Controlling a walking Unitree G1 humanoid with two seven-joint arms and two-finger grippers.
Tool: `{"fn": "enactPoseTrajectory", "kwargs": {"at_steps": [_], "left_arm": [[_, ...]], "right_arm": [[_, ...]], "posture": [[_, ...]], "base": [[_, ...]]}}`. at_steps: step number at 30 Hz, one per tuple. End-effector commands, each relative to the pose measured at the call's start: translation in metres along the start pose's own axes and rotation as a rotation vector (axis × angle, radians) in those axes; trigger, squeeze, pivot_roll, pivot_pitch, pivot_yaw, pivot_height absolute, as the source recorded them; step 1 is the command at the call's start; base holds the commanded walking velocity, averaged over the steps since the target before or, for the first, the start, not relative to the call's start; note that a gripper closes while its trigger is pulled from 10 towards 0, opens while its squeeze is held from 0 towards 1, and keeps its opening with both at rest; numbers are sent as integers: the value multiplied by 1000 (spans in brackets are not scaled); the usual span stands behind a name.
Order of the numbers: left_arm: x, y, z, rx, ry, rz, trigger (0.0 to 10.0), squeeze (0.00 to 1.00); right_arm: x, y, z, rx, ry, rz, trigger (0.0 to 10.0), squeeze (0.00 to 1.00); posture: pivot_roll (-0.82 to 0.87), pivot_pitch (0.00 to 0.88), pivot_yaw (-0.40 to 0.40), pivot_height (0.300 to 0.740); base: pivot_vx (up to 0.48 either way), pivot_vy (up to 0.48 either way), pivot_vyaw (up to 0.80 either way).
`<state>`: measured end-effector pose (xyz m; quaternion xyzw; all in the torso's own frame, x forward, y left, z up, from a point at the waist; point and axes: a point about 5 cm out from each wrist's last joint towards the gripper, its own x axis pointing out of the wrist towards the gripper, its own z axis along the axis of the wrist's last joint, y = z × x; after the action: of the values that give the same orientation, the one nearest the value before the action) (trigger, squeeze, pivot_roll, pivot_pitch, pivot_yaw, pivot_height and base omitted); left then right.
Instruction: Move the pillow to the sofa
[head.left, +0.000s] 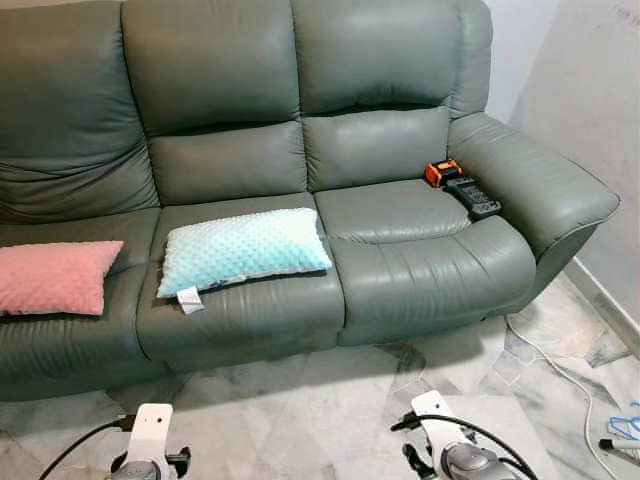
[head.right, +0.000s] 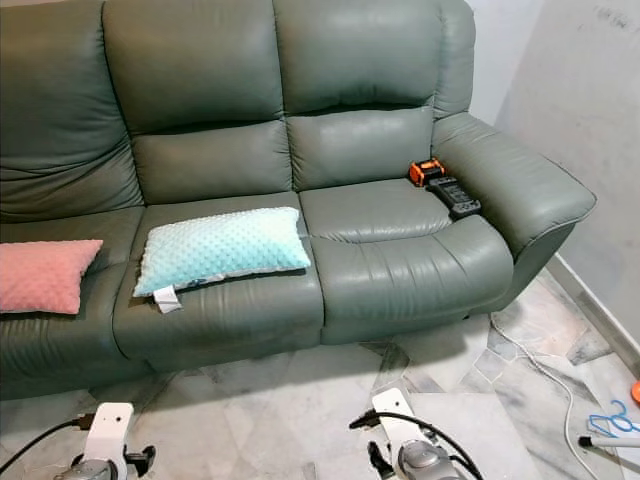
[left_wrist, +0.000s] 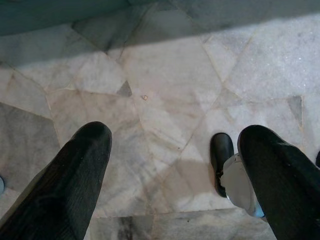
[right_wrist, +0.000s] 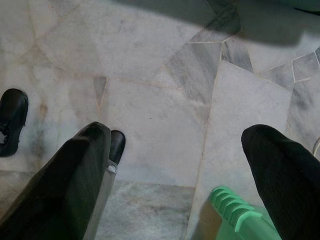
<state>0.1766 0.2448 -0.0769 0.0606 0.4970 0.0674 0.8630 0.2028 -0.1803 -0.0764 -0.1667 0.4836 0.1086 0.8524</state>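
The light-blue dimpled fabric pillow (head.left: 243, 250) is seen lying flat on the middle seat of the grey-green leather sofa (head.left: 400, 120), beside a pink pillow (head.left: 55, 276). Left gripper (left_wrist: 170, 150) and right gripper (right_wrist: 175, 150) are held low over the marble floor (left_wrist: 165, 75), jaws spread and empty. Placement is judged complete; arms are best kept clear of the seat edge.

No text, label or number can be read in any view

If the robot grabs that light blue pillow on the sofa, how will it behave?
The light blue pillow looks plump and soft, so it would likely sag and squash when pinched. Its dimpled fabric probably grips well. Lying flat on the sofa, it shouldn't roll.
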Motion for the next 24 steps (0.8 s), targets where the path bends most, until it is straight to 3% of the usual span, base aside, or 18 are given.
{"fn": "enactPoseTrajectory", "kwargs": {"at_steps": [1,10,13,24], "left_arm": [[0,2,4,-6,-7,0,10000,0],[0,2,5,-17,-8,-2,10000,0],[0,2,4,-19,-6,-4,10000,0],[0,2,2,-26,2,-8,10000,0]], "right_arm": [[0,0,3,-2,-4,-1,10000,0],[0,1,4,8,-11,5,10000,0],[0,1,3,5,-6,9,10000,0],[0,1,2,2,4,6,10000,0]], "posture": [[35,0,15,740],[34,0,17,740],[34,0,18,740],[33,0,20,740]], "base": [[0,0,-663],[0,0,-653],[0,0,0],[0,0,-724]]}}
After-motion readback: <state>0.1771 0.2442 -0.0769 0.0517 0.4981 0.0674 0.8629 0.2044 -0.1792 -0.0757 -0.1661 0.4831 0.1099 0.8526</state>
